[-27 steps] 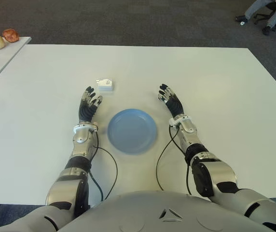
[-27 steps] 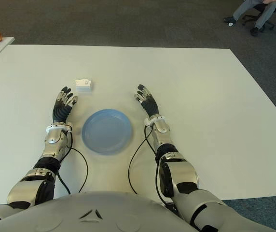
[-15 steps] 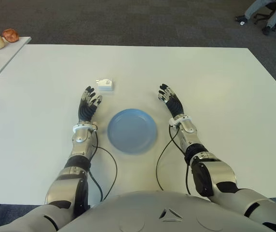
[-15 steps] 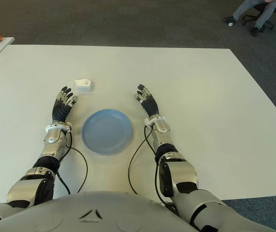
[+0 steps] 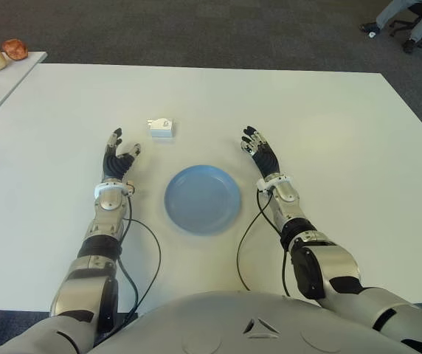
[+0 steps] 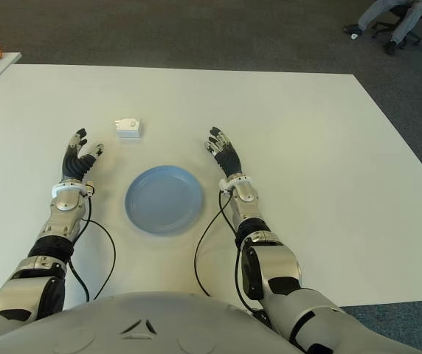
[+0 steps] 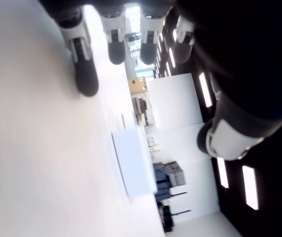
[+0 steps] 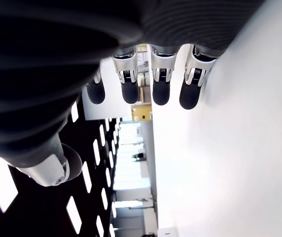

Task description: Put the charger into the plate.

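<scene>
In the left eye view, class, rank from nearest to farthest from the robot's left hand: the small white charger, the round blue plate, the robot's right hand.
Measured from the left hand, open:
1. Small white charger, ahead and to its right.
2. Round blue plate, to its right.
3. Right hand, open, beyond the plate.

no readable text, label, brand, number or sign anywhere. small white boxy charger, just beyond round blue plate: faint marks on top face, too small to read. white table around plate: plain, unmarked. silver-and-black robot arms either side of plate: no legible lettering.
</scene>
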Robot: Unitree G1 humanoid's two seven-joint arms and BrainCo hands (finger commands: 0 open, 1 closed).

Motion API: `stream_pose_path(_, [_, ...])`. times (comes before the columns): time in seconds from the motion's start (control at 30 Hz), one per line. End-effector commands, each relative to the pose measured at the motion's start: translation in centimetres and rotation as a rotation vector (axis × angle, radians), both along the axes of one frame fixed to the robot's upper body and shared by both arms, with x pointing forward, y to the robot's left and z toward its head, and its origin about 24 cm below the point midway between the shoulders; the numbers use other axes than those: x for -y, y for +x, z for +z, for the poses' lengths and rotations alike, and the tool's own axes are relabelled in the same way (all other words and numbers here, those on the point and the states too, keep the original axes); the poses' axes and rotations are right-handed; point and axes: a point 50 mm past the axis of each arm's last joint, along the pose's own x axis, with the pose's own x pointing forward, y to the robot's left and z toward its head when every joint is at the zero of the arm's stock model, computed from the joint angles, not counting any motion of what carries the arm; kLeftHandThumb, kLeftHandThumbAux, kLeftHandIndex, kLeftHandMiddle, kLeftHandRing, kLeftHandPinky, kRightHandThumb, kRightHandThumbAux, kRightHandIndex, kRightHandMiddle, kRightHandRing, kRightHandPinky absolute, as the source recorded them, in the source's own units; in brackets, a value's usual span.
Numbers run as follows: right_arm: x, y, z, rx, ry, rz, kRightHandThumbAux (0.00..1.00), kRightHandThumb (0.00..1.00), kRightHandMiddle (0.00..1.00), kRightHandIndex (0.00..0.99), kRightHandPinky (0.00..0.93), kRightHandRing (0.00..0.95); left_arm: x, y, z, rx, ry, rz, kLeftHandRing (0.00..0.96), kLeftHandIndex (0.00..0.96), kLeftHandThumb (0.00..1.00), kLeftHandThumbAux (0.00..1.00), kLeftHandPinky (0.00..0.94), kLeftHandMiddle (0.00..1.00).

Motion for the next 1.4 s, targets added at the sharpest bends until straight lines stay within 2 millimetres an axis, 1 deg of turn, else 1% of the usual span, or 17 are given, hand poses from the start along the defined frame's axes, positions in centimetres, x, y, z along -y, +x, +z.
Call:
stream_pose_path(0.03, [-0.4, -3.4, -4.3, -0.233, 0.004, 0.005, 0.605, 0.0, 0.082, 0.07, 0.089, 0.07, -0.7, 1.5, 1.7, 0.022, 0.057, 0.014, 0.005, 0.001, 0.079, 0.692, 0.012, 0.004])
stream_pose_path(0.17, [-0.5, -3.4, -4.3, -0.232, 0.005, 0.009, 0.594, 0.0, 0.084, 0.071, 0.085, 0.07, -1.6, 2.7, 2.6, 0.014, 0.083, 0.017, 0.0, 0.0, 0.08, 0.689, 0.004, 0.0])
stream_pose_path(0.3, [-0.6, -3.4, -4.3, -0.235, 0.005, 0.009, 0.585, 0.0, 0.086, 0.071, 0.08, 0.071, -2.1, 3.3, 3.4, 0.016, 0.117, 0.006, 0.0, 0.0, 0.071, 0.687, 0.001, 0.0])
stream_pose_path(0.33, [-0.5, -3.3, -4.3, -0.24, 0.006, 0.008, 0.582, 0.0, 0.087, 0.071, 0.078, 0.073, -2.2, 3.6, 3.8, 0.02, 0.139, -0.005, 0.0, 0.0, 0.067, 0.687, 0.0, 0.0])
stream_pose_path(0.53, [-0.6, -3.2, -4.3, -0.254, 0.016, 0.006, 0.568, 0.0, 0.089, 0.073, 0.084, 0.075, -2.7, 4.8, 5.8, 0.024, 0.231, -0.054, 0.0, 0.0, 0.039, 0.68, 0.0, 0.0])
stream_pose_path(0.63, [-0.6, -3.3, -4.3, -0.256, 0.021, 0.005, 0.563, 0.0, 0.091, 0.075, 0.087, 0.076, -2.7, 5.3, 6.3, 0.014, 0.266, -0.077, 0.0, 0.0, 0.028, 0.675, 0.0, 0.0])
stream_pose_path(0.97, [-0.7, -3.3, -4.4, -0.26, 0.026, 0.009, 0.563, 0.0, 0.089, 0.075, 0.075, 0.072, -1.5, 6.8, 7.2, -0.009, 0.379, -0.159, 0.0, 0.0, 0.021, 0.637, 0.0, 0.0])
stream_pose_path(1.1, [-0.7, -3.4, -4.3, -0.248, 0.024, 0.01, 0.558, 0.0, 0.09, 0.077, 0.074, 0.072, -0.5, 7.4, 7.5, -0.022, 0.45, -0.215, 0.0, 0.0, 0.016, 0.614, 0.0, 0.0])
stream_pose_path(1.23, [-0.7, -3.4, -4.3, -0.248, 0.026, 0.009, 0.558, 0.0, 0.093, 0.08, 0.078, 0.074, 0.4, 8.0, 7.5, -0.046, 0.538, -0.26, 0.0, 0.0, 0.004, 0.6, 0.0, 0.0])
stream_pose_path(1.37, [-0.7, -3.4, -4.4, -0.252, 0.035, 0.009, 0.56, 0.004, 0.095, 0.083, 0.082, 0.077, 0.9, 8.5, 7.3, -0.074, 0.672, -0.291, 0.0, 0.0, 0.0, 0.584, 0.0, 0.0])
stream_pose_path(1.4, [-0.7, -3.4, -4.4, -0.254, 0.034, 0.008, 0.561, 0.006, 0.095, 0.083, 0.083, 0.077, 1.2, 8.6, 7.2, -0.09, 0.747, -0.305, 0.0, 0.0, 0.0, 0.579, 0.0, 0.0])
